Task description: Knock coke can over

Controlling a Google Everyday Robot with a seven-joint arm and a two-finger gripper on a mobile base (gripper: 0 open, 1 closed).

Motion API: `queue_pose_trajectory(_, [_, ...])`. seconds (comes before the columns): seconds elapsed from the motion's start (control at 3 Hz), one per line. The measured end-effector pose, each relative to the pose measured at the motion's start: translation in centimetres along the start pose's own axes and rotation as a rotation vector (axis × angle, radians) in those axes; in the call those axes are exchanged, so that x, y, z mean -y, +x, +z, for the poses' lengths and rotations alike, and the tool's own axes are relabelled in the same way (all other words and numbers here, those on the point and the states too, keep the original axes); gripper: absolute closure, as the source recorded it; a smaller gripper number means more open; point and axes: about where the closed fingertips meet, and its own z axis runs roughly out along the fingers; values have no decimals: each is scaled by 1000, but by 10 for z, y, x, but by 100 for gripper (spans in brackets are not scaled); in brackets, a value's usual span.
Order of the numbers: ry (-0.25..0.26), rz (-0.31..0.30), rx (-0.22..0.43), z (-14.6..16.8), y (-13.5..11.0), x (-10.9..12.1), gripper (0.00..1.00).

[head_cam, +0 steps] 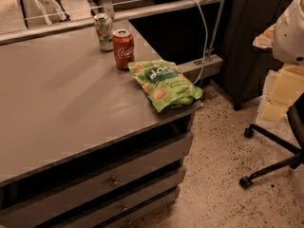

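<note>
— Where is the coke can [123,49]?
— Standing upright at the far side of the tabletop [61,108], between the pale can [103,31] and the snack bag [165,84].
— Which way from the pincer?
— Left of the pincer, which is in view at the right edge and spread wide open.

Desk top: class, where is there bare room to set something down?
Free: the wide grey stretch of desk left of and in front of the coke can and chip bag. Crowded: the back right corner, where the green-and-white can, coke can and bag cluster. The hand is at the right edge of the view.
</note>
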Motion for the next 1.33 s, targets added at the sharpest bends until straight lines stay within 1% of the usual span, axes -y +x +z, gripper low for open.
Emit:
queue_pose_trajectory(0.33, [0,0,0,0,0,0,0])
queue_pose_trajectory(0.67, [15,-48,55,-1,-28,23,0])
queue_pose_trajectory(1.0, [52,-156,210,-11,-100,62,0])
queue_pose_trajectory(1.33, [82,-264,413,-29,-182,83,0])
